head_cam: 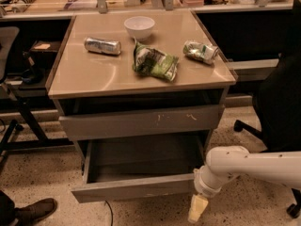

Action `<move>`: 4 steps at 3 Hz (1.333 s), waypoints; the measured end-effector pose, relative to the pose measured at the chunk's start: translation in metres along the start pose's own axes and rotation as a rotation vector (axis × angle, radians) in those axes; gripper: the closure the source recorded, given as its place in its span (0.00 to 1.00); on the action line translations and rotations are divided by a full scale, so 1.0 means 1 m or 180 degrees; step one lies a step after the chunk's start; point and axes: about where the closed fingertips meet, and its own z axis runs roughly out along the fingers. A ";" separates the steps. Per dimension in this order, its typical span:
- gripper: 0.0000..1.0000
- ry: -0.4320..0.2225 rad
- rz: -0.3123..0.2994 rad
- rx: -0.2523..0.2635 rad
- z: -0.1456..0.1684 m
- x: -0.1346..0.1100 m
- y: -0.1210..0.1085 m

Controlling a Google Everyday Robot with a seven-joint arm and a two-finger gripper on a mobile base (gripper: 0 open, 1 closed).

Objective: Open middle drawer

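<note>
The middle drawer (136, 188) is a wide, shallow grey drawer with a plain front and faint pale chips on its lower edge. It stands pulled well out of the cabinet, and its grey inside (141, 159) is bare. My gripper (197, 209), pale and at the end of the white arm (244, 166), hangs just past the drawer front's right end, near the floor. Above it, the taller grey drawer front with pale scratch marks (141, 122) is nearly closed.
On the tan table top (89, 76) lie a white bowl (139, 26), a silver can (102, 45), a green snack bag (154, 61) and a crushed can (201, 51). A black office chair (277, 107) stands at right. A shoe (33, 211) and a cable (110, 213) are on the floor at left.
</note>
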 end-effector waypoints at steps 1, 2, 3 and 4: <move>0.00 -0.0013 0.0020 0.0025 -0.011 0.006 0.017; 0.00 -0.0050 0.0068 0.0047 -0.021 0.015 0.033; 0.00 -0.0059 0.0209 0.0114 -0.030 0.029 0.047; 0.00 -0.0080 0.0180 0.0107 -0.029 0.027 0.046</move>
